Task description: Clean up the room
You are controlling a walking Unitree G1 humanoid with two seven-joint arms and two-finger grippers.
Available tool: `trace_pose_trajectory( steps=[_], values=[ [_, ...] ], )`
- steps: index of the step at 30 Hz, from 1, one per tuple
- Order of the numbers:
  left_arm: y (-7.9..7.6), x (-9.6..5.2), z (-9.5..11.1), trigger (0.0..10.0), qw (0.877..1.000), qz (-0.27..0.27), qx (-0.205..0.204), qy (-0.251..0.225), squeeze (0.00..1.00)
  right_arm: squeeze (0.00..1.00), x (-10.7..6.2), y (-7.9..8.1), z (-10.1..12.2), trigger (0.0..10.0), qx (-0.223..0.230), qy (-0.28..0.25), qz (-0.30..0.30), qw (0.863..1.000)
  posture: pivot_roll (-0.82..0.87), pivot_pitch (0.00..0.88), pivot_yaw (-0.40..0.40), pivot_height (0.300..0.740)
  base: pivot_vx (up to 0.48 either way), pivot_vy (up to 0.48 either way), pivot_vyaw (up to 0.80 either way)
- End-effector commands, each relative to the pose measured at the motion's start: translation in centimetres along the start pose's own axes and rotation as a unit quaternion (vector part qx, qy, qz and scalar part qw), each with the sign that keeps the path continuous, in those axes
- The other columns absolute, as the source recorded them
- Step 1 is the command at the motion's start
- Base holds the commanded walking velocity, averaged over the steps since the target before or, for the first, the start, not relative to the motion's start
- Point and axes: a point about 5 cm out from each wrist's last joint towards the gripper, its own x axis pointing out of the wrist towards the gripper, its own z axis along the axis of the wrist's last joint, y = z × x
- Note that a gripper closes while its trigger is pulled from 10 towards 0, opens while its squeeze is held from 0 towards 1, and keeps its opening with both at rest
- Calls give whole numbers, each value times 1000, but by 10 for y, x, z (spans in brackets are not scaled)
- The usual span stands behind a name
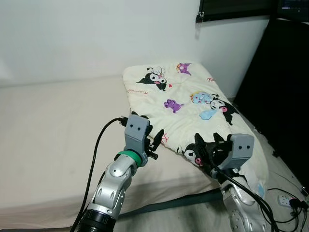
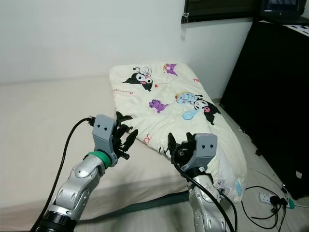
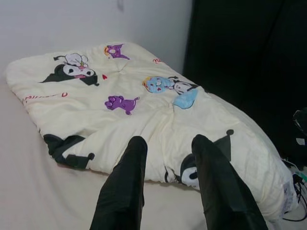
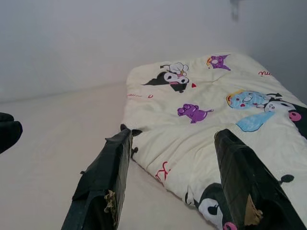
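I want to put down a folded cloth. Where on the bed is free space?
The bare mattress is free between the wall and the quilt, left of the left gripper. The robot's right side is crowded: the quilt lies there, with the right gripper over its near edge.

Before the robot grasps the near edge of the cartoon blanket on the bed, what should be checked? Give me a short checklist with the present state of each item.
1. Left gripper open: ok, a gap shows between its fingers.
2. Right gripper open: ok, fingers spread wide.
3. Both grippers empty: ok.
4. Blanket edge within reach: ok; both grippers hover at its near edge.
5. Blanket fully on the bed: not ok, its right side hangs over toward the floor.
6. Cables and power strip away from the feet: cannot tell.
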Motion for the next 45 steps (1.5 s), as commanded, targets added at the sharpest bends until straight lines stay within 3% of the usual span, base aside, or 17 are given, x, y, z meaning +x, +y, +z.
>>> trace_pose_trajectory(
  steps=[1, 25, 38, 41, 45],
  values=[
    [1, -3, -5, 10000, 1000, 4, 2, 10, 0, 0, -3, 1, -6, 10000, 4, 12, -1, 1000, -226, 60, 116, 645, 0, 0, 0],
    [1, -4, -6, 10000, 1000, 3, 3, 11, 0, 0, -2, 2, -6, 10000, 9, 11, 2, 1000, -225, 57, 117, 515, 0, 0, 0],
    [1, -4, -6, 10000, 1000, 2, 5, 12, 0, 0, 0, 0, -3, 10000, -4, 5, 10, 1000, -223, 51, 117, 465, 0, 0, 0],
    [1, -4, -6, 10000, 1000, 3, 6, 12, 0, 0, 1, -2, 3, 10000, -22, -3, 20, 1000, -221, 52, 119, 450, 0, 0, 0],
    [3, -5, -3, 10000, 1000, 6, 9, 12, 0, 0, 8, -25, 22, 10000, -33, -24, 11, 999, -200, 82, 120, 450, 0, 0, 0]
  ],
)
